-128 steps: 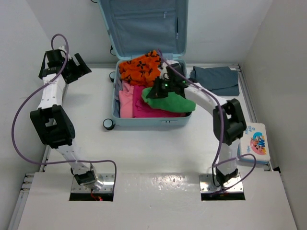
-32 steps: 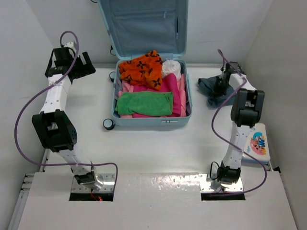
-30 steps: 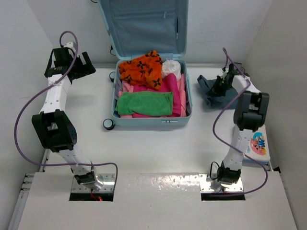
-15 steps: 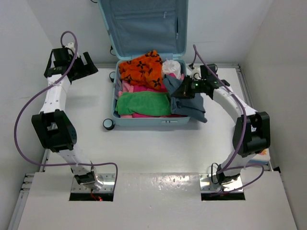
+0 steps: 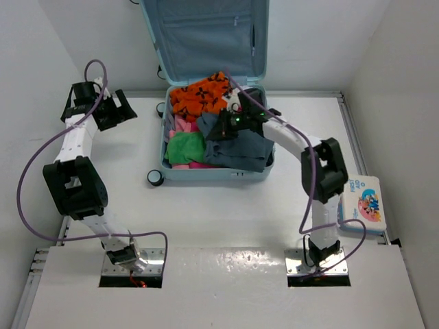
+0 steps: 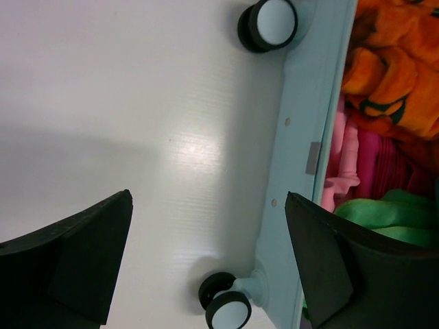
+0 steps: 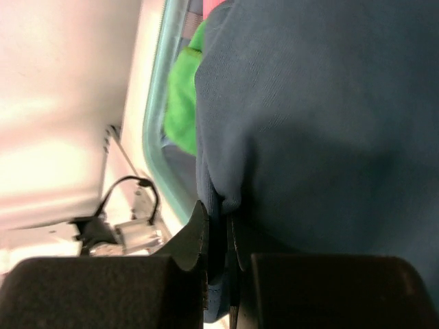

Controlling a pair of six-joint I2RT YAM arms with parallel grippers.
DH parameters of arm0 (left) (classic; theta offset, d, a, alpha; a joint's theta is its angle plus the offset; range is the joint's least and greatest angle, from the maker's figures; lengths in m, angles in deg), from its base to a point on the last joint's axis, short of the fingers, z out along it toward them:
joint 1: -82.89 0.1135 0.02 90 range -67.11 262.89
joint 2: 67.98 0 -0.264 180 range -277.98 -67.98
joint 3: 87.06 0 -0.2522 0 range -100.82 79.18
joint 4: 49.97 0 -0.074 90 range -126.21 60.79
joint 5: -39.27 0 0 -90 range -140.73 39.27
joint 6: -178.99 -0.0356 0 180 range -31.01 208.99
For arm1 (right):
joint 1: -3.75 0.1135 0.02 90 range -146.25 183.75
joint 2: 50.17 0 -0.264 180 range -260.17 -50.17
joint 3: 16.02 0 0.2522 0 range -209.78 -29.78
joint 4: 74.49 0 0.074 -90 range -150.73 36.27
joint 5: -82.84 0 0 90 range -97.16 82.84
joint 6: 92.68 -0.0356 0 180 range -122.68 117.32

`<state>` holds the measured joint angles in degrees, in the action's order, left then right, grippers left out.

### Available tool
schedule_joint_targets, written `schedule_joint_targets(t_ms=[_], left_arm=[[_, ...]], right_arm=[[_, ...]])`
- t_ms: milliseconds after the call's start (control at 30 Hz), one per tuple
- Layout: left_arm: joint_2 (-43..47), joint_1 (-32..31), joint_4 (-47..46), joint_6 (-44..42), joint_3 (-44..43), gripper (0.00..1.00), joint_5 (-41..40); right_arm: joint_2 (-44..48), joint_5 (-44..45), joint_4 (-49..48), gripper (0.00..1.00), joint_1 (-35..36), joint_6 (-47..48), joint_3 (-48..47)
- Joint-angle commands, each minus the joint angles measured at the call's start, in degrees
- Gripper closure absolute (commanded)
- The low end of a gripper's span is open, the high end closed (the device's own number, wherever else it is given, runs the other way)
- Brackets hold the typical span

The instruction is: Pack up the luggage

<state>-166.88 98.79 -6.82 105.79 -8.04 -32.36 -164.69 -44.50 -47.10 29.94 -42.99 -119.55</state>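
1. While pinched tight on a grey-blue garment (image 5: 241, 148), the right claw (image 5: 228, 126) hangs over the luggage (image 5: 214, 175), which lies open beneath it.
2. Left claw (image 6: 207, 199): spread wide, empty; luggage wall just beside it, on the bench (image 5: 206, 212).

The luggage (image 5: 214, 175) has a hard, smooth plastic shell with a soft satin sheen. Its lid lining (image 5: 206, 34) is thin, matt woven fabric, slightly wrinkled. Each wheel (image 6: 269, 24) has a matt black tyre around a smooth pale hub. The worktop (image 6: 123, 123) is white and smooth, with a faint gloss where light falls. The dark blue-grey garment (image 7: 329, 123) is fine-woven matt cloth. The green cloth (image 5: 180, 147) looks fluffy, like towelling; the orange cloth (image 6: 391, 68) looks soft and printed; the pink cloth (image 6: 346, 147) looks ribbed. The fingers (image 6: 82, 253) of the left tool (image 6: 208, 205) and the right tool (image 7: 218, 226) are matt black plastic.
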Motion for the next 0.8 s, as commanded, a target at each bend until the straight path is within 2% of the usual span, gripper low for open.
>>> schedule_joint_targets(t_ms=[0, 167, 300, 500, 567, 667, 767], left_arm=[[4.15, 1.33, -0.56, -0.88, 1.35, 0.06, 1.4], [5.82, 2.99, -0.56, -0.89, 4.42, 0.06, 1.93], [6.34, 3.52, -0.56, -1.42, 5.04, 0.06, 1.93], [6.34, 3.52, -0.56, -0.89, 5.04, 0.06, 2.45], [5.82, 3.52, -1.08, -0.89, 5.04, 0.06, 2.46], [4.77, 3.52, -1.09, -0.36, 4.43, 0.06, 2.46], [4.76, 3.52, -1.09, 0.17, 3.9, 0.06, 2.46]], right_arm=[[-4.82, -0.71, -1.41, 1.0, 3.07, 4.19, -7.51], [-11.58, -1.94, 2.53, 1.0, 6.75, 10.06, -15.06], [-13.62, -3.52, 5.35, 1.0, 8.43, 14.47, -17.53], [-14.85, -5.63, 11.41, 1.0, 11.68, 30.18, -20.77], [-16.52, -6.51, 16.58, 1.0, 12.74, 34.57, -22.62], [-18.72, -6.08, 20.54, 1.0, 14.06, 37.93, -27.81], [-18.64, -3.19, 19.08, 1.0, 14.24, 38.29, -26.94]])
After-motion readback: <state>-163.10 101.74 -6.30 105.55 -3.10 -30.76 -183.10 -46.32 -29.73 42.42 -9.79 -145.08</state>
